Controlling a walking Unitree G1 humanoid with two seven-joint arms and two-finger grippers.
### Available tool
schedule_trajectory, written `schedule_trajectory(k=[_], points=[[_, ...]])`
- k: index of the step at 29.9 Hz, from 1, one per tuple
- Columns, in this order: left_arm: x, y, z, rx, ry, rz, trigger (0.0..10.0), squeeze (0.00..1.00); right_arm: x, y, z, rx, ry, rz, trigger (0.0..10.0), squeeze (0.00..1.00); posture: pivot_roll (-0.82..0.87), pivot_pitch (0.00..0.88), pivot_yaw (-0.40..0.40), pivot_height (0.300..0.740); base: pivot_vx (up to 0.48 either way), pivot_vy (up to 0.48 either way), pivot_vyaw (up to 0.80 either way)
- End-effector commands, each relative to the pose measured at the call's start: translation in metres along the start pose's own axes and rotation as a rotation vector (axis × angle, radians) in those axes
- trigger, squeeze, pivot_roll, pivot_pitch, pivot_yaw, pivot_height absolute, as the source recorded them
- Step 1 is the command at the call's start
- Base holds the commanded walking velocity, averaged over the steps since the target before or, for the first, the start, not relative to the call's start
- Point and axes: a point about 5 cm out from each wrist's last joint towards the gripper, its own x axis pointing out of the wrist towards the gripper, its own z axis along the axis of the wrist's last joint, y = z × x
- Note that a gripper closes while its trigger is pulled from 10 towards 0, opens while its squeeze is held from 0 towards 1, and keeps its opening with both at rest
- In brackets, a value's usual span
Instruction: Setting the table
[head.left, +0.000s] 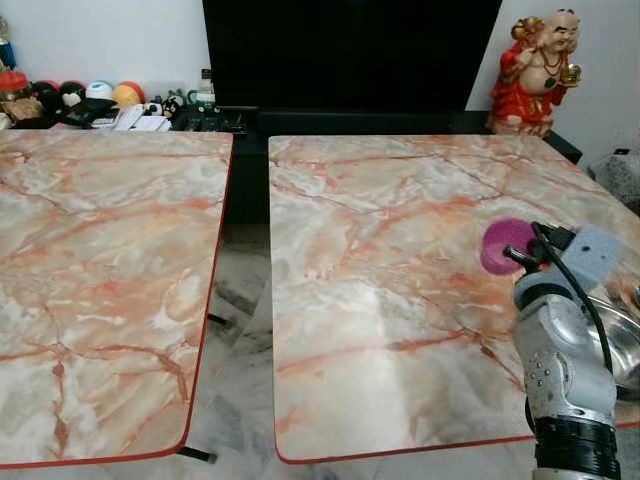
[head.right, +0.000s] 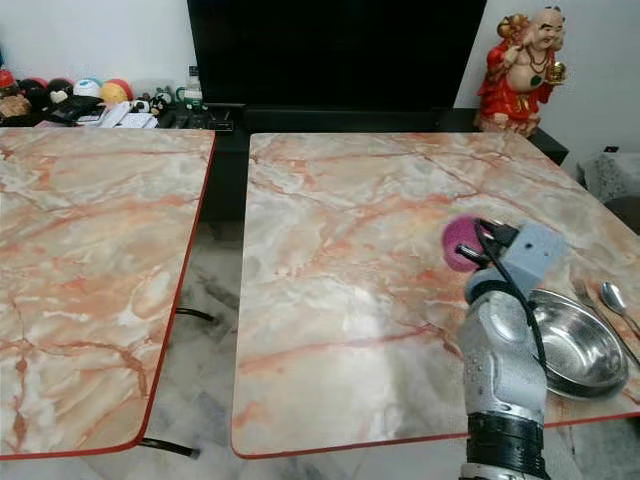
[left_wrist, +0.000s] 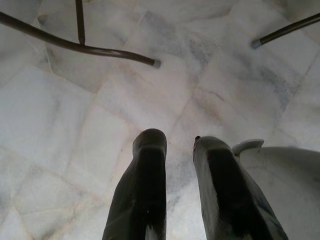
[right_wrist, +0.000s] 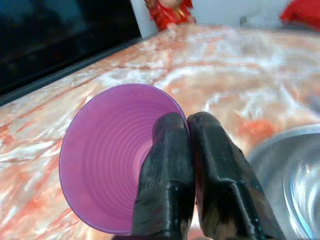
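My right gripper (right_wrist: 187, 125) is shut on the rim of a purple plastic cup (right_wrist: 110, 155), one finger inside and one outside. The cup (head.right: 460, 242) is held tipped over the right side of the right marble table (head.right: 350, 230), its mouth toward the wrist camera. A steel bowl (head.right: 575, 340) sits on that table near the front right corner, just right of my right arm. A fork (head.right: 585, 293) and a spoon (head.right: 613, 296) lie beside the bowl. My left gripper (left_wrist: 180, 145) hangs low over the marble floor, fingers slightly apart with nothing between them.
A second marble table (head.left: 100, 270) stands to the left, with a narrow gap of floor (head.left: 240, 300) between the two. A red figurine (head.left: 535, 70) stands at the back right. A dark TV (head.left: 350, 50) and small clutter (head.left: 120, 105) line the back. Table legs (left_wrist: 90, 49) cross the floor.
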Motion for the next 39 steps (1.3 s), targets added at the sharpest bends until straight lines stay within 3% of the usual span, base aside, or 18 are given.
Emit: schedule_trajectory(k=[1,16,28,39], points=[[-0.003,0.002,-0.006,-0.01,0.022,0.004,10.0,0.0,0.001,0.002,0.002,0.037,0.026,-0.007,10.0,0.0,0.07,0.085,-0.045,0.74,0.0,0.0,0.0],[-0.001,0.001,-0.002,-0.006,0.019,-0.012,10.0,0.0,0.008,0.012,-0.011,0.223,0.184,0.003,10.0,0.0,0.08,0.088,-0.043,0.74,0.0,0.0,0.0],[-0.003,0.001,-0.006,-0.009,0.024,-0.015,10.0,0.0,0.012,0.005,-0.015,0.23,0.21,-0.076,10.0,0.0,0.08,0.095,-0.044,0.74,0.0,0.0,0.0],[-0.002,0.0,-0.006,-0.011,0.028,-0.018,10.0,0.0,0.011,0.009,-0.017,0.247,0.224,-0.087,10.0,0.0,0.08,0.104,-0.046,0.74,0.0,0.0,0.0]])
